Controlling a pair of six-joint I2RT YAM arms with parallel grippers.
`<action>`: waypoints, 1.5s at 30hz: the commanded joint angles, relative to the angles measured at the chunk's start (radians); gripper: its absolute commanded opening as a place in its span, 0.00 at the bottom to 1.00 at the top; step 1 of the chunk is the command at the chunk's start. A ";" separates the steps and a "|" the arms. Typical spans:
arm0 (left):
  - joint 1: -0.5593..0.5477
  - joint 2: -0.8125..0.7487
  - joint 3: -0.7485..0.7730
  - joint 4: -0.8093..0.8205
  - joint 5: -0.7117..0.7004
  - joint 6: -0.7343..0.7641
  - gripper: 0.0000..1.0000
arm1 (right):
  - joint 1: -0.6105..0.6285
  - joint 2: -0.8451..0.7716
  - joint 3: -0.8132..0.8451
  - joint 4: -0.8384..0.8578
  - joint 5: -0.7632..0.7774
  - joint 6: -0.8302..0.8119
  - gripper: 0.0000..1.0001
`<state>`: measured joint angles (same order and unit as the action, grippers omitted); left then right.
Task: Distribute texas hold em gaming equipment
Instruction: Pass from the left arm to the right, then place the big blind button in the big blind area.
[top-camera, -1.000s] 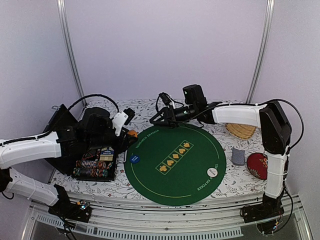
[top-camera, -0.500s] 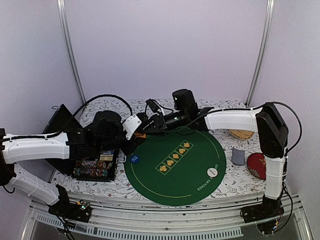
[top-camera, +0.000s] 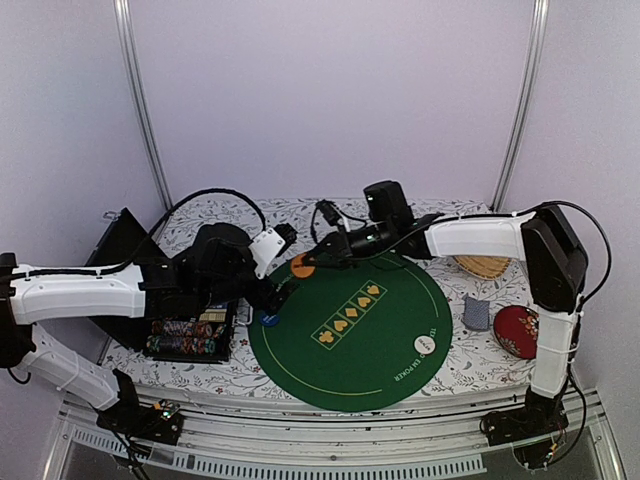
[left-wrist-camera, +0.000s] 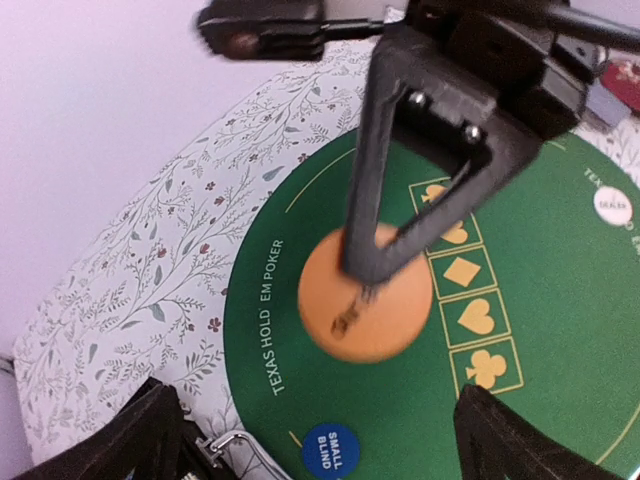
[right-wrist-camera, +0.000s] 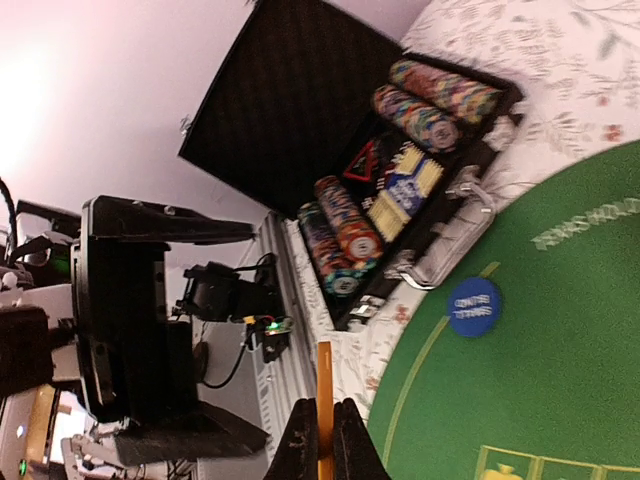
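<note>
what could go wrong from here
1. The right gripper pinches the orange button disc only at its fingertips, near the rim of the green mat. It may slip or land badly.
2. The open left gripper hangs close by, so the arms could bump, or it could nudge the blue small blind button.

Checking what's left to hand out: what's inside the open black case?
Inside the black case, rows of striped poker chips lie at both ends, with a blue-and-yellow pack between them. Anything beneath the chips is covered.
</note>
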<state>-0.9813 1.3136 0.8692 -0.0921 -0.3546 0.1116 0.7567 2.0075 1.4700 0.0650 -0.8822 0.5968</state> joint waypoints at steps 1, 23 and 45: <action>0.033 0.012 0.013 -0.024 -0.020 -0.146 0.98 | -0.203 -0.071 -0.114 0.022 0.046 -0.034 0.02; 0.255 0.035 -0.097 -0.144 0.048 -0.410 0.98 | -0.364 0.486 0.250 0.042 0.177 0.220 0.02; 0.291 -0.061 -0.178 -0.165 0.023 -0.432 0.98 | -0.305 0.526 0.308 -0.041 0.257 0.222 0.03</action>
<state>-0.7109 1.2881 0.7177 -0.2523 -0.3233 -0.3069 0.4492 2.5439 1.8446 0.0658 -0.6731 0.8280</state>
